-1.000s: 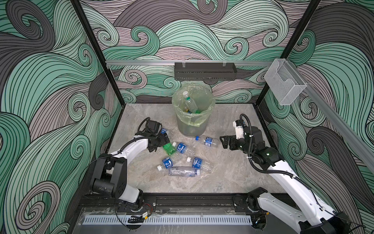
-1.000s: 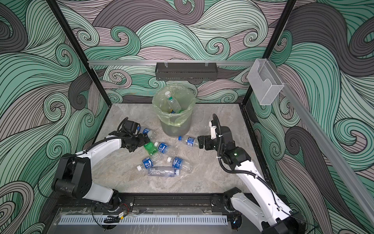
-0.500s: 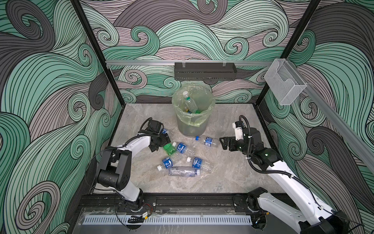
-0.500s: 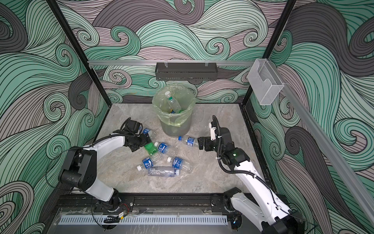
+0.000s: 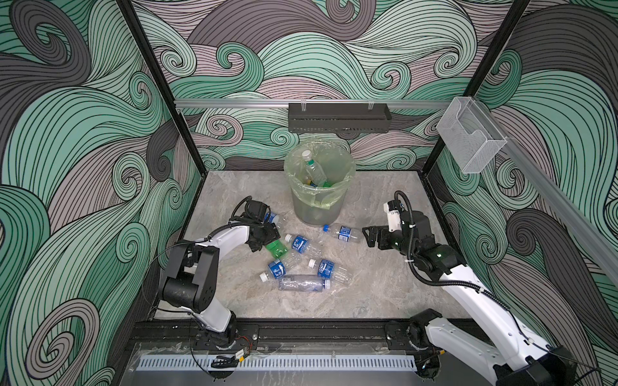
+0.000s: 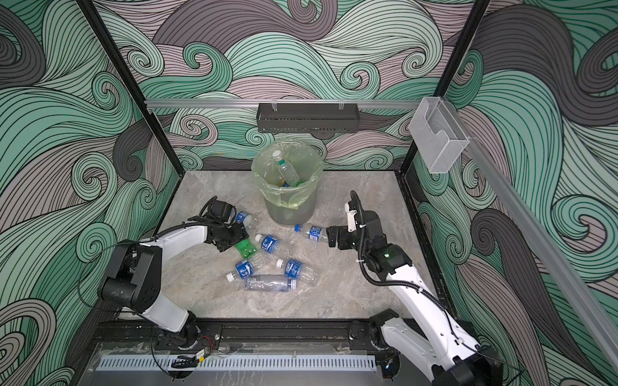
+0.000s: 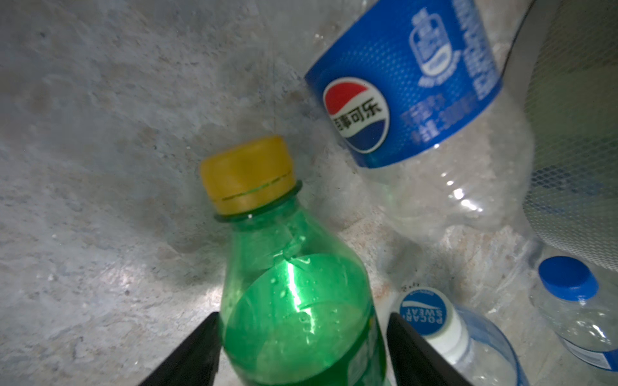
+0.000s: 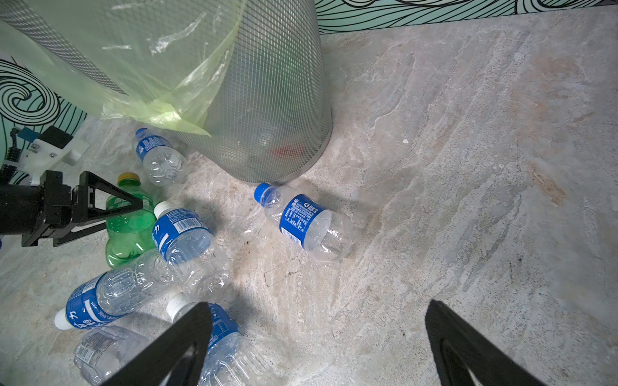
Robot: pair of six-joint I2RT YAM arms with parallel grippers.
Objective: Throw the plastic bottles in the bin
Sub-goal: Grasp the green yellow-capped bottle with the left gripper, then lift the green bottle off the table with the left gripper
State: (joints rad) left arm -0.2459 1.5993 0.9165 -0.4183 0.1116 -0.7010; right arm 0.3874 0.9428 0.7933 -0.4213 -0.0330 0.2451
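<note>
Counter (image 5: 368,294): lined mesh bin (image 5: 316,207) at back-centre, bottles (image 5: 314,170) inside. Seven more lie loose in front. L fingers (image 7: 200,354) straddle green bottle (image 7: 294,300), tight to its sides; can't tell if clamped. R fingers (image 8: 180,341) wide apart, near blue-label bottle (image 8: 307,220).

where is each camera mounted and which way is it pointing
Both top views: high above the front edge, facing down toward the back wall; table, bin, loose bottles, both arms.
Left wrist: on the left arm, low over the table, looking along the left gripper, whose fingers flank the green bottle.
Right wrist: on the right arm, facing the bin's base and bottles past the open right gripper; the left gripper shows too.
Shared: every view catches the green bottle.
</note>
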